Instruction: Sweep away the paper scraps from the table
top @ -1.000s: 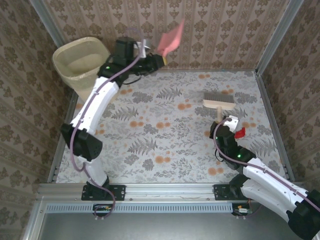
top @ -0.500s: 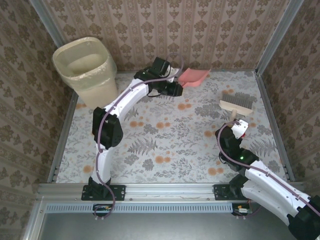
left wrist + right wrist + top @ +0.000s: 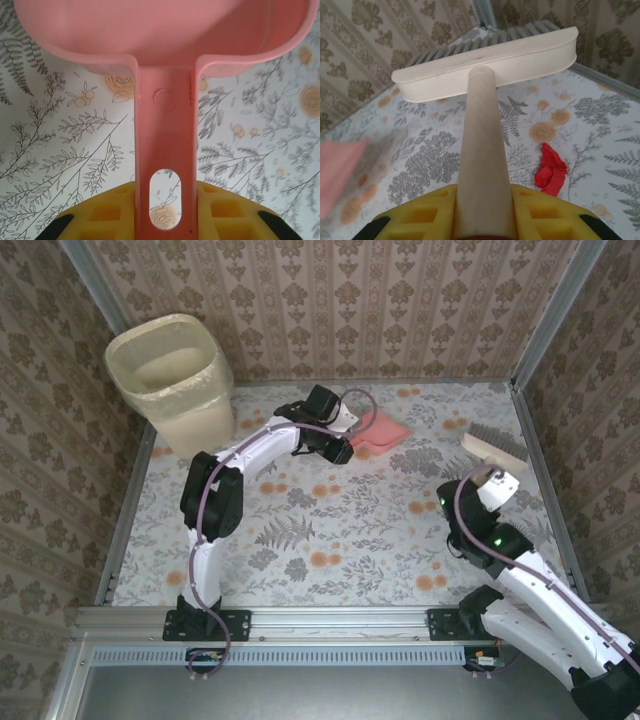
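One paper scrap (image 3: pixel 551 172): red, crumpled, lying on the fern-print worktop (image 3: pixel 330 525), just right of the brush (image 3: pixel 485 62) handle. Right tool (image 3: pixel 482 215) pinches that handle. Left tool (image 3: pixel 165 220) pinches the pink dustpan (image 3: pixel 165 35) handle.

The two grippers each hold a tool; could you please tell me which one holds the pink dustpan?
The left gripper: it grips the handle of the pink dustpan, whereas the right gripper grips the handle of the wooden brush.
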